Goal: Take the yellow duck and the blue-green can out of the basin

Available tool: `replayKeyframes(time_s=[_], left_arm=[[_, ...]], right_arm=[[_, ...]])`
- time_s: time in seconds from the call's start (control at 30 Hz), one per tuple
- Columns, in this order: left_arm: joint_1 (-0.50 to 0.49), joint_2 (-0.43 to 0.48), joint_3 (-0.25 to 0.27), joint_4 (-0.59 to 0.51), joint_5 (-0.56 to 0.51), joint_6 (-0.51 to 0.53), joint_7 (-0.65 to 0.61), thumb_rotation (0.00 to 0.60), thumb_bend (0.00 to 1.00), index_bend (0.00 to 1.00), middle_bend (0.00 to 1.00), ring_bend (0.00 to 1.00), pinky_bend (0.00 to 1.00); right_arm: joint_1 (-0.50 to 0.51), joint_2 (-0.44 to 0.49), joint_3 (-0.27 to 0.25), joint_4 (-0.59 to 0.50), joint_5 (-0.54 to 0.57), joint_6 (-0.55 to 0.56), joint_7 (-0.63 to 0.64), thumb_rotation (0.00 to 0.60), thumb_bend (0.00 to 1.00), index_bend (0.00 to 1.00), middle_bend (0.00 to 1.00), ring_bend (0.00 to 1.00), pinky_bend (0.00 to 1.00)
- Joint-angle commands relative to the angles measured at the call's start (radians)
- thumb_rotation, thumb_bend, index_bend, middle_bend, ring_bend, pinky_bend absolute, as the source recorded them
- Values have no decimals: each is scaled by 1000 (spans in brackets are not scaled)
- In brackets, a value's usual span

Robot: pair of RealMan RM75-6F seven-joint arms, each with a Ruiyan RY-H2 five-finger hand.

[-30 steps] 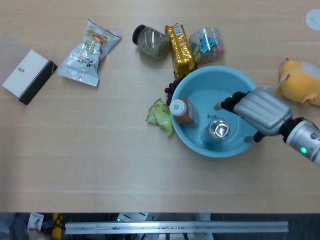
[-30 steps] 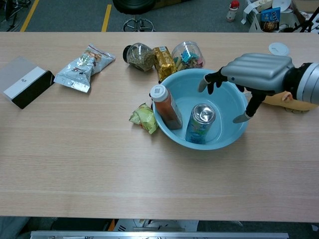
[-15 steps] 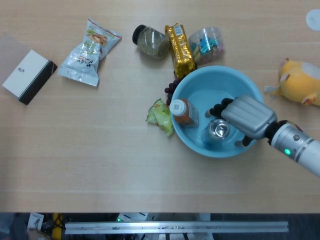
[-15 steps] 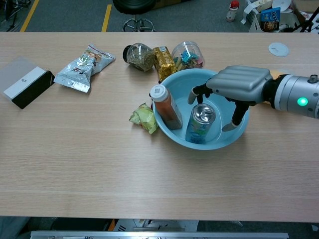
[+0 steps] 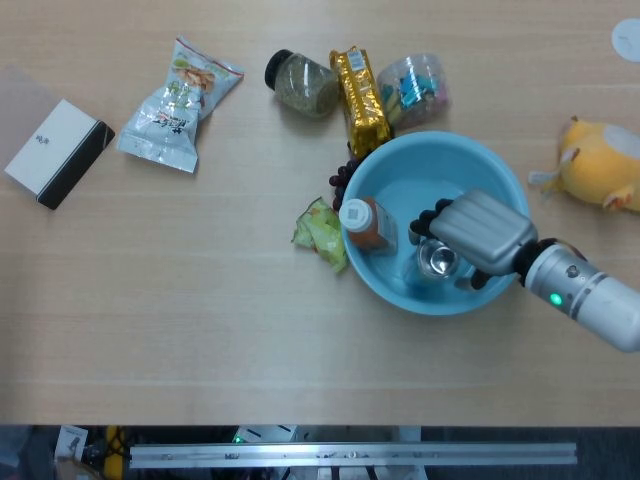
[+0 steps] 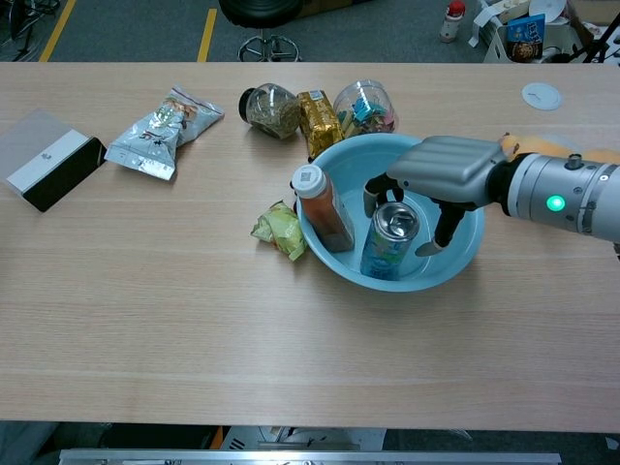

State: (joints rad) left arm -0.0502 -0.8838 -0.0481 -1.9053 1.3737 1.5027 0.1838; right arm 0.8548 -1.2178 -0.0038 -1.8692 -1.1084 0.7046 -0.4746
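The blue-green can (image 5: pixel 437 262) (image 6: pixel 389 242) stands upright in the light blue basin (image 5: pixel 420 175) (image 6: pixel 341 160). My right hand (image 5: pixel 480 232) (image 6: pixel 446 171) hovers just over the can's right side. Its fingers (image 6: pixel 374 197) hang behind the can and its thumb is to the right of it, with a gap showing. It holds nothing. The yellow duck (image 5: pixel 605 165) lies on the table right of the basin; in the chest view only an orange-yellow strip of it (image 6: pixel 528 145) shows behind my forearm. My left hand is out of sight.
An orange-brown bottle (image 5: pixel 366 225) (image 6: pixel 325 211) leans in the basin's left side. A green packet (image 5: pixel 322 232), a gold bag (image 5: pixel 361 95) and two jars (image 5: pixel 301 82) (image 5: pixel 415 85) crowd the basin's left and far rim. A snack bag (image 5: pixel 178 105) and a box (image 5: pixel 58 150) lie far left.
My right hand has moved left and down from the basin's right rim to over the can, its fingers now hanging on both sides of it. The can and duck stay put.
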Motion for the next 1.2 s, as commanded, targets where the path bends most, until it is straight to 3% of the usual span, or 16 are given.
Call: replayKeyframes(time_s=[0.03,0.27,0.5,1.2], left_arm=[[0,0,0,1,0,-1,0,600,419,334,339,291,284],[2,1,-1,0,2,1,0,600,419,334,339,291,284],[3,6,-3,-1,4,3,-4,600,419,334,339,291,283],[-28,-6,-11,1,16,-36,4,600,419,334,339,291,283]], right_arm=[[5,-11,-4,9,10,3,-3,600,164,386,428,395,603],[7,-21,-13,16,14,21,-3,600,297,466,478,463,661],[-4,32,-8,-23,-5,42,39,600,307,503,508,497,690],[-134,408,-4,-207,-215,119,318,600,306,505,512,518,694]])
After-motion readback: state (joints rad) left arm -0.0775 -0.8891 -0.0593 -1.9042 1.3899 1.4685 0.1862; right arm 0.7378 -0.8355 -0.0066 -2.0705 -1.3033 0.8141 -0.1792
